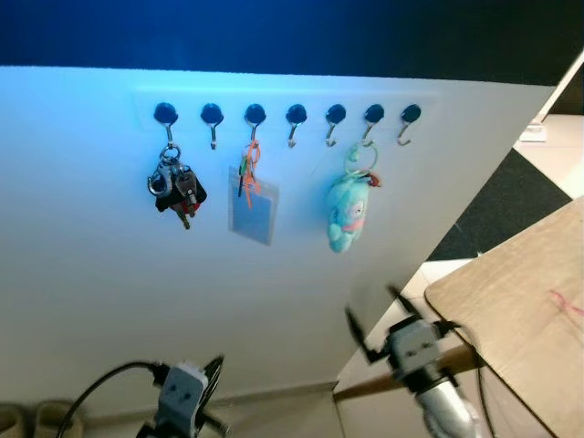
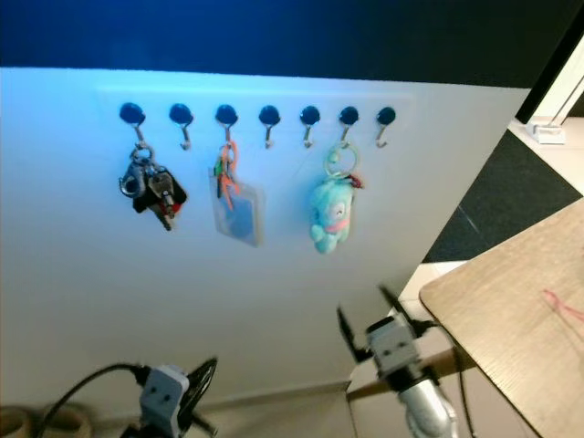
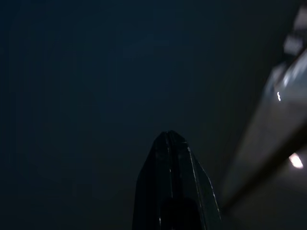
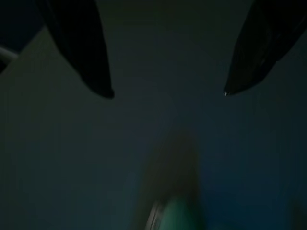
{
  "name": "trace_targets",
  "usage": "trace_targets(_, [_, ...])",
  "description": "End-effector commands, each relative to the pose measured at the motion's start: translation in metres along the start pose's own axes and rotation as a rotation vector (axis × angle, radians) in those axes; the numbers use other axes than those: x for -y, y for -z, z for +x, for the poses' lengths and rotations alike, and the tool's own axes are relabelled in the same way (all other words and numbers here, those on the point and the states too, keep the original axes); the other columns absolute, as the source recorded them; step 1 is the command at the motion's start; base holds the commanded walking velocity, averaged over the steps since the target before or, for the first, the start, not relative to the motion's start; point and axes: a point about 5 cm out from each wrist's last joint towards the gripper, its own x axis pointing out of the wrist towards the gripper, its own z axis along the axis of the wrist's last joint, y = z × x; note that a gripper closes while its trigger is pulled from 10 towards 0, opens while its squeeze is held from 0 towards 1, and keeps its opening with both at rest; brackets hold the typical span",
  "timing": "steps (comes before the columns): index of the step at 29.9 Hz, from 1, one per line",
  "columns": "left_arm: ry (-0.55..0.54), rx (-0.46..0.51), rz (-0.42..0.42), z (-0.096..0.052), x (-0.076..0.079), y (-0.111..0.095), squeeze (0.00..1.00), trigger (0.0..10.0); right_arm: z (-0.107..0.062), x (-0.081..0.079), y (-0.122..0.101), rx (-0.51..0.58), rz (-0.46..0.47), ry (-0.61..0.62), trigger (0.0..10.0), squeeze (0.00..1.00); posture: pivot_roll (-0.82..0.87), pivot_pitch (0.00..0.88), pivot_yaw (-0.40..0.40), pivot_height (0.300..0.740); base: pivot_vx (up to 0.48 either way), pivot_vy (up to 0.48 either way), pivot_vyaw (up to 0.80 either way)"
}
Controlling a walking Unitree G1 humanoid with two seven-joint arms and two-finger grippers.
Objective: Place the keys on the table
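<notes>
Right claw point(image 1: 372, 319) spread wide below the blurred plush point(image 1: 349, 212); keys point(image 1: 175, 187) hang untouched.

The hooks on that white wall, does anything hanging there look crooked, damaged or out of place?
Nothing stands out. The keys hang from the far left hook, a card holder from the third, and a blue plush keychain from the sixth. The other hooks are bare. The right gripper is open below the plush, beside the wooden table.
</notes>
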Motion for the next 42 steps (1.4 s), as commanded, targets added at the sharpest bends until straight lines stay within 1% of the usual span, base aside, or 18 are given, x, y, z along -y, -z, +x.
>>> trace_targets(1, [0.028,0.069,0.014,0.002,0.001,-0.016,0.0,10.0,0.0,0.0,-0.013,0.047,0.051,0.016,10.0,0.33,0.03,0.097,-0.062,0.74,0.0,0.0,0.0])
trace_targets(2, [0.028,0.069,0.014,0.002,0.001,-0.016,0.0,10.0,0.0,0.0,-0.013,0.047,0.051,0.016,10.0,0.33,0.03,0.097,-0.062,0.74,0.0,0.0,0.0])
trace_targets(3, [0.033,0.115,0.019,0.006,0.001,-0.028,0.0,10.0,0.003,-0.003,-0.023,0.088,0.082,0.013,10.0,0.9,0.04,0.097,-0.059,0.74,0.0,0.0,0.0])
trace_targets(4, [0.042,0.16,0.027,0.009,0.001,-0.039,0.0,10.0,0.006,-0.007,-0.033,0.125,0.108,0.005,10.0,1.0,0.04,0.095,-0.057,0.74,0.0,0.0,0.0])
trace_targets(6, [0.057,0.23,0.048,0.014,0.002,-0.057,0.0,10.0,0.011,-0.013,-0.049,0.184,0.153,-0.009,10.0,1.0,0.04,0.093,-0.055,0.74,0.0,0.0,0.0])
trace_targets(9, [0.057,0.292,0.067,0.016,0.002,-0.072,0.0,10.0,0.018,-0.015,-0.063,0.226,0.194,-0.008,10.0,1.0,0.03,0.09,-0.054,0.74,0.0,0.0,0.0])
trace_targets(10, [0.067,0.318,0.08,0.017,0.003,-0.079,0.0,10.0,0.022,-0.016,-0.07,0.24,0.227,-0.008,10.0,1.0,0.04,0.089,-0.054,0.74,0.0,0.0,0.0])
trace_targets(11, [0.072,0.325,0.085,0.016,0.003,-0.082,0.0,10.0,0.024,-0.015,-0.074,0.245,0.243,-0.01,10.0,0.17,0.04,0.089,-0.054,0.74,0.0,0.0,0.0])
trace_targets(13, [0.077,0.329,0.087,0.016,0.003,-0.085,0.0,10.0,0.026,-0.015,-0.077,0.25,0.259,-0.012,10.0,0.17,0.04,0.086,-0.056,0.74,0.0,0.0,0.0])
trace_targets(14, [0.078,0.338,0.089,0.017,0.003,-0.089,0.0,10.0,0.029,-0.013,-0.08,0.26,0.275,-0.006,10.0,0.0,0.04,0.085,-0.057,0.74,0.0,0.0,0.0])
trace_targets(17, [0.079,0.341,0.087,0.017,0.003,-0.094,0.0,10.0,0.032,-0.012,-0.085,0.265,0.298,-0.003,10.0,0.0,0.04,0.085,-0.057,0.74,0.0,0.0,0.0])
trace_targets(18, [0.074,0.363,0.087,0.021,0.004,-0.101,0.0,10.0,0.04,-0.01,-0.085,0.263,0.331,0.018,10.0,0.0,0.04,0.078,-0.06,0.74,0.0,0.0,0.0])
trace_targets(26, [0.086,0.383,0.087,0.026,0.008,-0.113,0.0,10.0,0.052,-0.012,-0.086,0.226,0.381,0.02,10.0,0.0,0.04,0.069,-0.064,0.74,0.0,0.0,0.0])
trace_targets(29, [0.089,0.387,0.079,0.027,0.009,-0.116,0.0,10.0,0.058,-0.012,-0.086,0.219,0.366,0.028,10.0,0.0,0.04,0.067,-0.065,0.74,0.0,0.0,0.0])
trace_targets(31, [0.094,0.386,0.071,0.029,0.01,-0.118,0.0,10.0,0.066,-0.013,-0.085,0.21,0.344,0.031,10.0,0.0,0.04,0.067,-0.065,0.74,0.0,0.0,0.0])
trace_targets(35, [0.093,0.384,0.063,0.029,0.01,-0.119,0.0,10.0,0.07,-0.014,-0.085,0.206,0.338,0.021,10.0,0.0,0.04,0.066,-0.065,0.74,0.0,0.0,0.0])
trace_targets(38, [0.095,0.392,0.055,0.03,0.011,-0.123,0.0,10.0,0.075,-0.017,-0.083,0.185,0.308,-0.009,10.0,0.0,0.05,0.067,-0.071,0.74,0.0,0.0,0.0])
trace_targets(42, [0.115,0.417,0.033,0.033,0.014,-0.13,0.0,10.0,0.078,-0.015,-0.08,0.158,0.274,0.014,10.0,0.0,0.05,0.068,-0.073,0.74,0.0,0.0,0.0])
